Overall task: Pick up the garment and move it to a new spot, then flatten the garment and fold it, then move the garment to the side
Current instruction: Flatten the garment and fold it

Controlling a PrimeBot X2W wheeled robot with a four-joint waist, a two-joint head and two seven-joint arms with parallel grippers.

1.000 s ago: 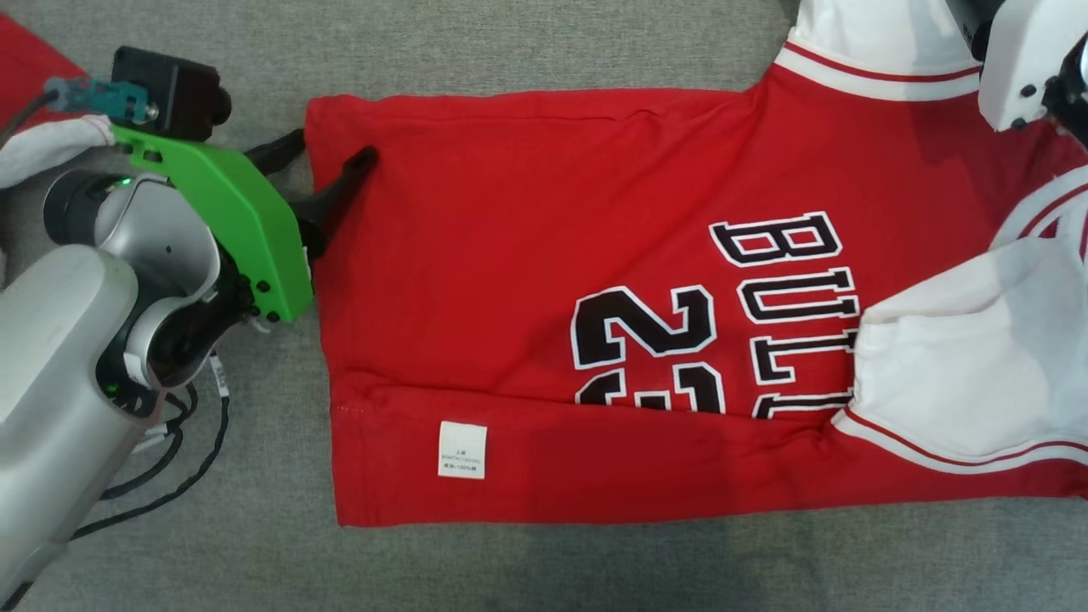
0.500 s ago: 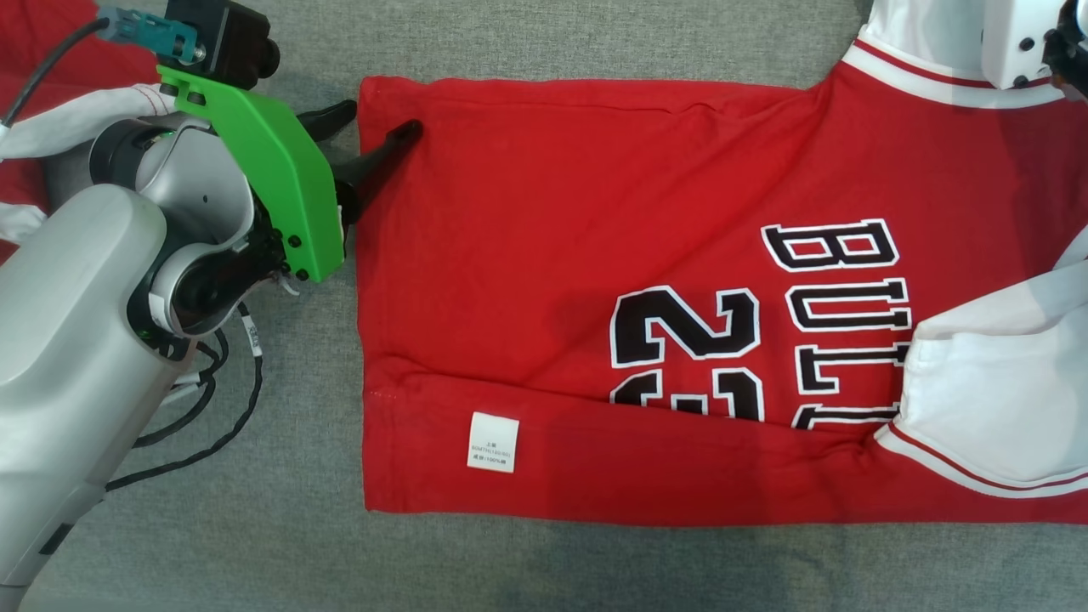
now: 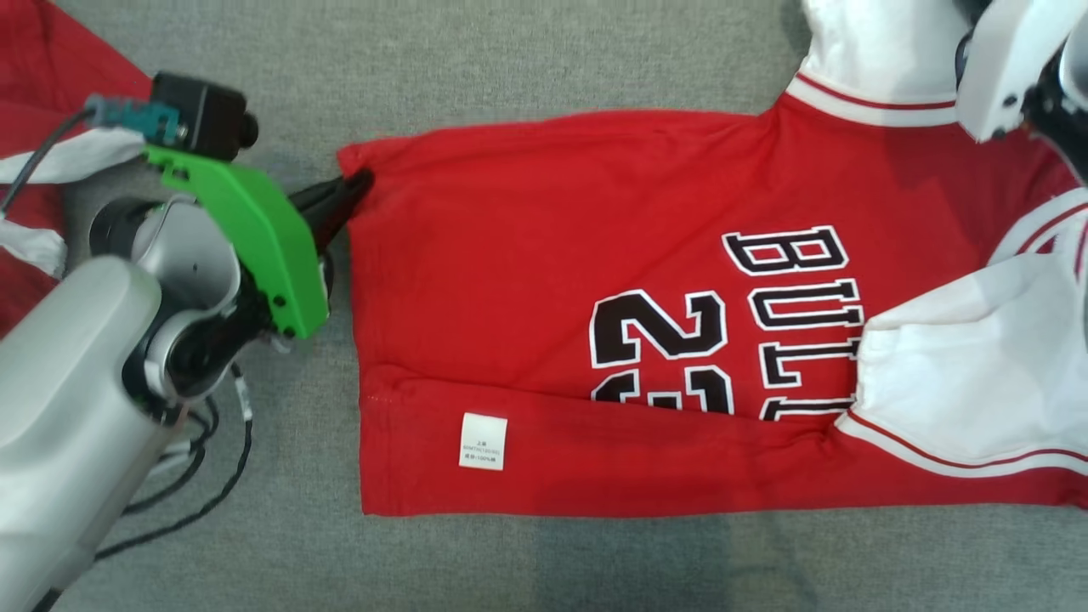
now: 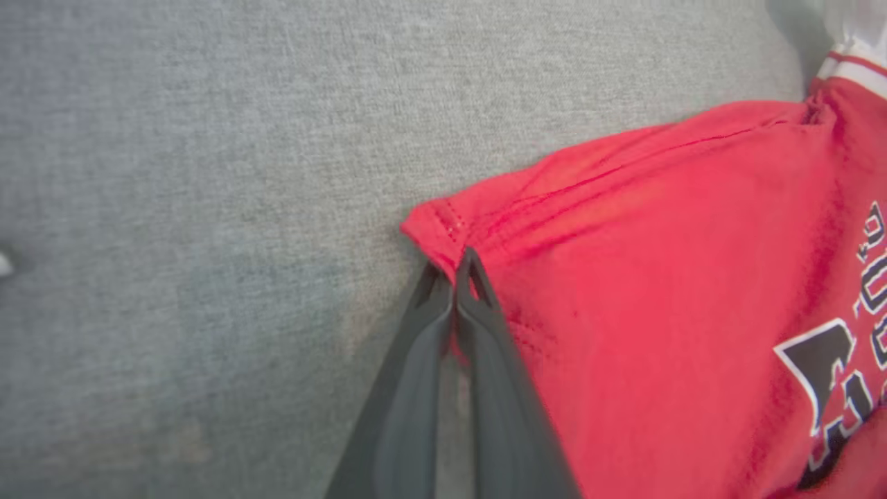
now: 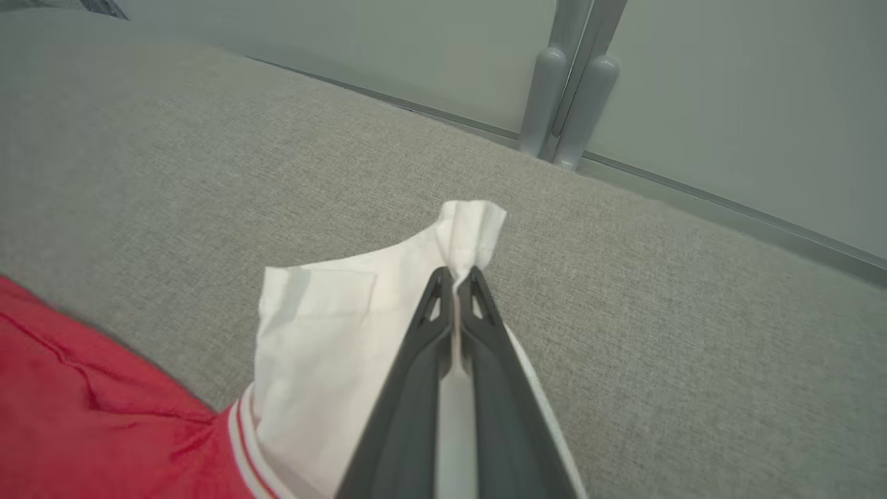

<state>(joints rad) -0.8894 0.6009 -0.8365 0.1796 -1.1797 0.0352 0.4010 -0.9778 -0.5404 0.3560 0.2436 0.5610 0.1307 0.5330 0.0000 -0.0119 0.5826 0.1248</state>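
Pinching a hem corner of the red, white-sleeved jersey [image 3: 544,229], the left gripper [image 4: 458,262] has its jaws closed. The right gripper [image 5: 457,276], jaws closed, clamps a white sleeve.

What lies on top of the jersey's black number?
The jersey's own folded-over flap, bearing a white label, covers the number's lower part; that part is hidden.

Grey fabric surface [image 3: 544,51], flat. On it red jersey [image 3: 510,280] lies spread out, near long edge folded over, white label [image 3: 483,441] on fold. White sleeves [image 3: 960,374] at right end. Other red cloth [image 3: 42,85] at far left, apart.
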